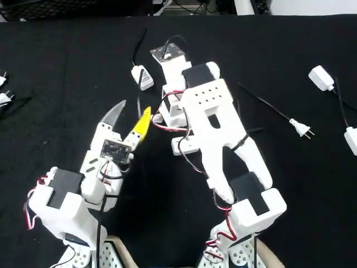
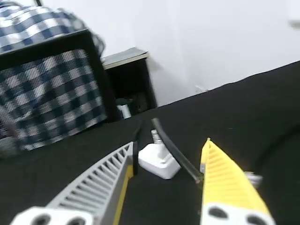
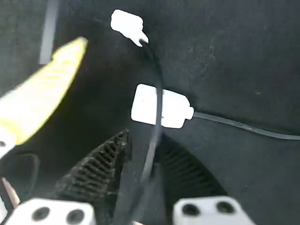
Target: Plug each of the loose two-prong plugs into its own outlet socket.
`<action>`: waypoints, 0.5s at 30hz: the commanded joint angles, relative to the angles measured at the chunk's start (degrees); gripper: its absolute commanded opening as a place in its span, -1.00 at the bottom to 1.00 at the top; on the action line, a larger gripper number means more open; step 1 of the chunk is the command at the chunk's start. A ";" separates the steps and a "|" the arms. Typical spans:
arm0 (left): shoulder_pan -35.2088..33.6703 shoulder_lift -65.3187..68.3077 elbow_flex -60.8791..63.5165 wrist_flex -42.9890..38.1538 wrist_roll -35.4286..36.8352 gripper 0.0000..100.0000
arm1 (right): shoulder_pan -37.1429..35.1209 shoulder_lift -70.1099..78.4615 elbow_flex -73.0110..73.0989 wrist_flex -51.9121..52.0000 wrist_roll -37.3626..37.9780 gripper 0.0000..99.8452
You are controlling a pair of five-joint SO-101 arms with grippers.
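We see the white outlet socket on the black table (image 1: 67, 67), its long axis toward the far white wall (image 2: 225, 42), just beyond the partly open left gripper (image 1: 136, 105); whether the right gripper (image 3: 143, 136) holds the cord (image 3: 157, 89) we cannot tell.

On the table (image 2: 262, 103), a connector (image 2: 158, 161) lies just ahead of my left gripper (image 2: 168, 142), a cable (image 2: 180, 159) alongside it.
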 commanded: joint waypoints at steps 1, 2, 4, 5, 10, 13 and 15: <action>-4.26 -0.44 0.40 -3.87 0.18 -0.52 | -0.44 -2.33 2.77 -4.31 0.35 -0.70; -5.14 -0.44 0.48 -4.57 0.18 -0.52 | -0.44 -2.33 3.56 -5.45 0.26 -0.70; -6.64 -0.44 0.84 -5.01 0.18 -0.52 | -0.79 -2.33 4.79 -7.65 0.35 -0.70; -6.99 -0.44 0.92 -4.92 0.18 -0.52 | -0.97 -2.33 5.23 -8.53 0.35 -0.70; -6.55 -0.35 0.92 -4.66 0.18 -0.52 | -1.85 -2.33 5.93 -13.36 0.62 -0.69; -6.46 -0.35 0.92 -4.66 0.18 -0.52 | -2.81 -2.24 5.93 -15.47 4.84 -0.69; -6.46 -0.35 0.92 -4.66 0.18 -0.52 | -3.43 -0.92 5.67 -16.62 6.86 -0.69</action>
